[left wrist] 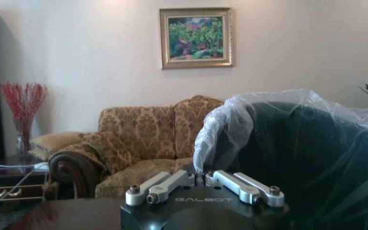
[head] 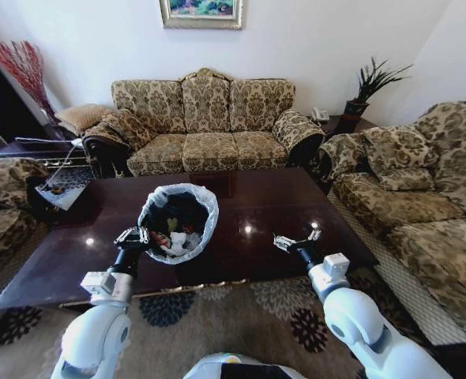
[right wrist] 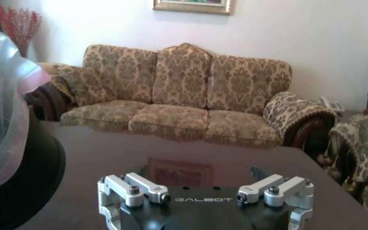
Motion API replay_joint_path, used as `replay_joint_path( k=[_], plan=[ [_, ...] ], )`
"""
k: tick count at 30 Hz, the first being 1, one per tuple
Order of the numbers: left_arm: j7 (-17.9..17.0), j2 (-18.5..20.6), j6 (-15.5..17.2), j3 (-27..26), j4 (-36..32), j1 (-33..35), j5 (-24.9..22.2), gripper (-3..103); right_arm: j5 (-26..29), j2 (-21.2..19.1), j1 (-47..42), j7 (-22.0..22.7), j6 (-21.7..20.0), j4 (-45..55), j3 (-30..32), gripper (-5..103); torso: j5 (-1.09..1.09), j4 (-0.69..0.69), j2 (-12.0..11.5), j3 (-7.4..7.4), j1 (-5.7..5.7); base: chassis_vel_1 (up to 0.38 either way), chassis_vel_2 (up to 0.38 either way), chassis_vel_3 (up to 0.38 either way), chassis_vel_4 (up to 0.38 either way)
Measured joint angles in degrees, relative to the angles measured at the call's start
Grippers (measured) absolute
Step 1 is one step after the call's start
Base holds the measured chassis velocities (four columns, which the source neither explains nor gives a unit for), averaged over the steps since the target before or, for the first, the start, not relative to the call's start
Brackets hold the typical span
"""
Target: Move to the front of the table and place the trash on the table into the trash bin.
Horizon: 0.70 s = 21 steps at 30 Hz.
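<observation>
At the trash bin's (head: 178,217) near rim, the left end effector (head: 133,237) sits narrow, pressed to the bag-lined wall. Inside lie mixed trash (head: 174,237): white scraps, green and red pieces. Right end effector (head: 296,239) hovers spread wide over the dark glossy counter (head: 296,205).

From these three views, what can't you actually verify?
- Trash inside the trash bin: pieces too small in the head view to name; the left wrist view sees just the bin's bag-lined inner wall, the right just its outer wall.
- Table near edge: the arms cover part of it in the head view.
- Left end effector: fingertips merge with the bin rim in the head view.
- Right end effector: base cut off by the right wrist view's edge.
</observation>
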Motion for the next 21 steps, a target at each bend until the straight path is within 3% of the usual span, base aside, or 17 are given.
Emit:
replay_joint_path(
  k=[6, 10, 21],
  plan=[
    [0.1, -0.7, -1.0, -0.6, -0.9, 1.3, 0.3, 3, -1.1, 0.5, -0.1, 0.2, 1.3, -0.4, -1.5, 100, 0.01, -0.02, -1.2, -0.67, -0.63, 0.096, -0.365, -0.019, 0.449],
    [0.1, -1.1, -2.1, -0.4, -1.1, 1.7, 0.9, 3, -3.1, 0.5, -0.5, -0.2, 5.5, -1.7, -1.8, 100, 0.03, -0.02, -1.8, -1.07, -0.85, 0.071, -0.181, 0.023, 0.299],
    [-0.1, -1.0, -2.3, 0.6, -2.1, 1.8, 1.2, 3, -6.1, 1.1, -2.0, -0.8, 6.8, -2.5, -1.4, 100, 0.00, -0.01, -2.1, -1.17, -0.81, 0.024, 0.048, 0.033, 0.035]
  ],
)
